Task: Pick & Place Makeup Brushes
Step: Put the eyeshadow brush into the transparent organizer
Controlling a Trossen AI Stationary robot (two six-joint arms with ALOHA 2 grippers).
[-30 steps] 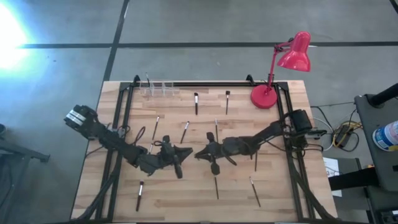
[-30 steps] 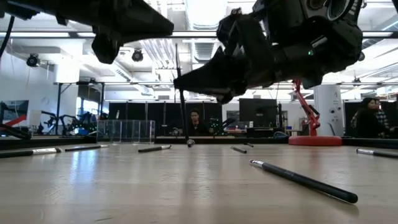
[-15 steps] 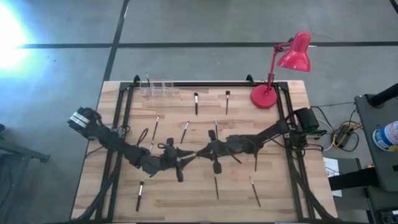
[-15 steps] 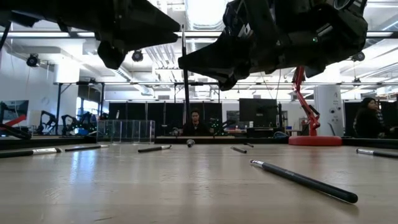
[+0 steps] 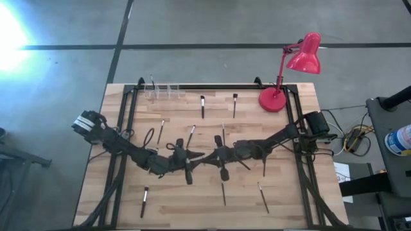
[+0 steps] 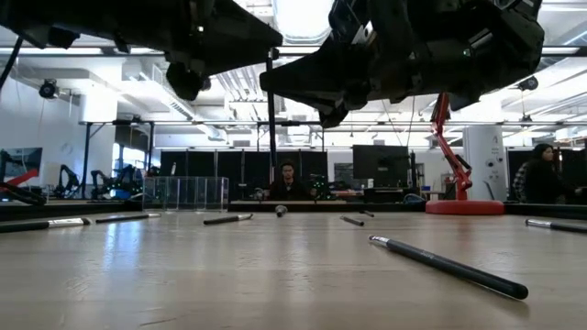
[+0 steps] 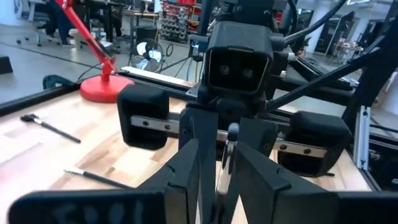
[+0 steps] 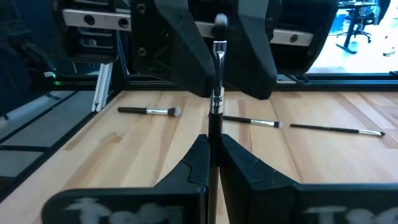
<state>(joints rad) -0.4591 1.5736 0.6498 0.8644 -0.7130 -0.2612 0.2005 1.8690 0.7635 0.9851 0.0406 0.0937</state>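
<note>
Nearest me, one thin dark-handled makeup brush with a small bristle tip lies slantwise on the pale wooden desk, well apart from everything else. Over the middle of the desk the two dark arms meet nose to nose. The right end effector has its two fingers pressed together on the dark handle of a second slim brush with a silvery ferrule. It holds that brush upright in the air, bristles on top and clear of the wood. The left end effector faces it from the other side. Its fingers stand apart, one on each side of the brush's upper end, with a gap showing on both sides. From above, the two sets of fingers sit just beside each other at the centre of the desk. Other loose brushes lie scattered flat around them, a few towards the near edge and a few farther back. At the far edge stands a clear plastic rack of small compartments, and off to the far right a red desk lamp on a round red base. Beyond the desk, a person sits behind the middle and another at the right.
</note>
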